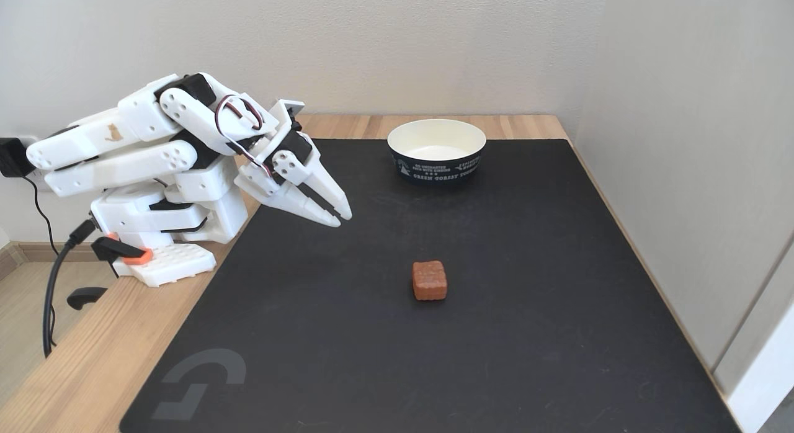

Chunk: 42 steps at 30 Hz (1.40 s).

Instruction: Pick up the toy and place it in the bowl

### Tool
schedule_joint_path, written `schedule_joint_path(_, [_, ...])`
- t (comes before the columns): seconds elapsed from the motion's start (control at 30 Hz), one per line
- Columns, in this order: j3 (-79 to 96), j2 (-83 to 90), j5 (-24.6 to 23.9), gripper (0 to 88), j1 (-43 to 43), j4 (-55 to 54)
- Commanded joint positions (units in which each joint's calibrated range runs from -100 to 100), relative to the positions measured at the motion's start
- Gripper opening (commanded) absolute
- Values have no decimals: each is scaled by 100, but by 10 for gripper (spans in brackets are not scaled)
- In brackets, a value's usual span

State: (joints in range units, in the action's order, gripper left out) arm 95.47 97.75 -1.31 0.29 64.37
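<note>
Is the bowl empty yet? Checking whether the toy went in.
Empty. The bowl shows only its bare cream inside, and the toy sits on the black mat, apart from it.

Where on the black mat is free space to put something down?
The black mat is bare in front of the toy, and on the right between the toy, the bowl and the wall. Tightest: top-left, under the gripper.

One toy — a reddish-brown block, just below frame centre. One bowl, upper centre, navy outside and cream inside. One black mat filling most of the lower frame. One white arm at left with one gripper — two fingers. Two black cables at the left edge.
</note>
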Motion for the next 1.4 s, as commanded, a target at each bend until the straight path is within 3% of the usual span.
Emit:
schedule_joint_path(0.0, [-24, 33, -25, 32, -8, 40])
schedule_joint_path(1.2, [-6, 25, -20, 39, -84, -36])
schedule_joint_path(1.27, [-42, 25, -20, 103, -92, -44])
schedule_joint_path(1.37, [-6, 25, 16, 287, -67, -53])
